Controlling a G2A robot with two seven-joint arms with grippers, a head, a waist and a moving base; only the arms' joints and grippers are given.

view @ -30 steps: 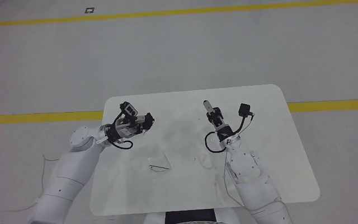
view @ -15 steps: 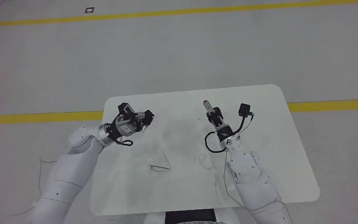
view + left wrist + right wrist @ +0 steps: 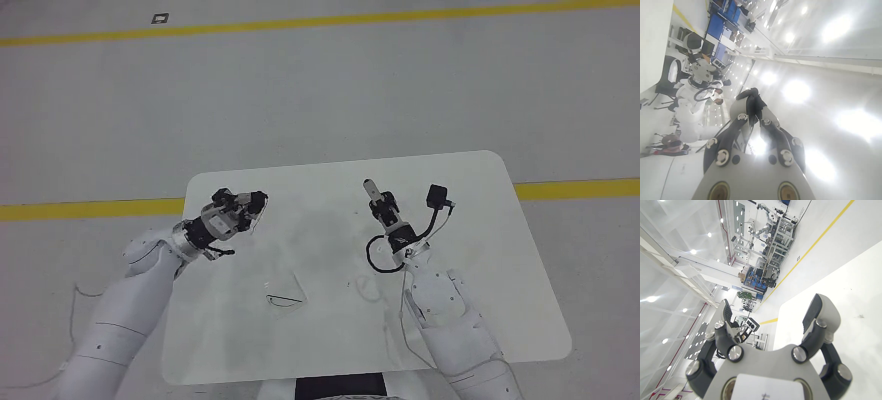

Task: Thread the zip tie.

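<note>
We see the zip tie held above the table, well apart from the right claw. It is too small to tell if the tail passes through the head. The left claw is raised and pressed together, with the zip tie between its fingers. The right claw is spread wide. We judge that threading is probably left to do.

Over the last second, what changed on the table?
The left gripper, shut, drifted slightly toward the far-left edge of the table, turning as it went. Nothing was taken hold of or let go. The right gripper, open, kept its place. The zip tie stayed in the left gripper and moved with it.
</note>
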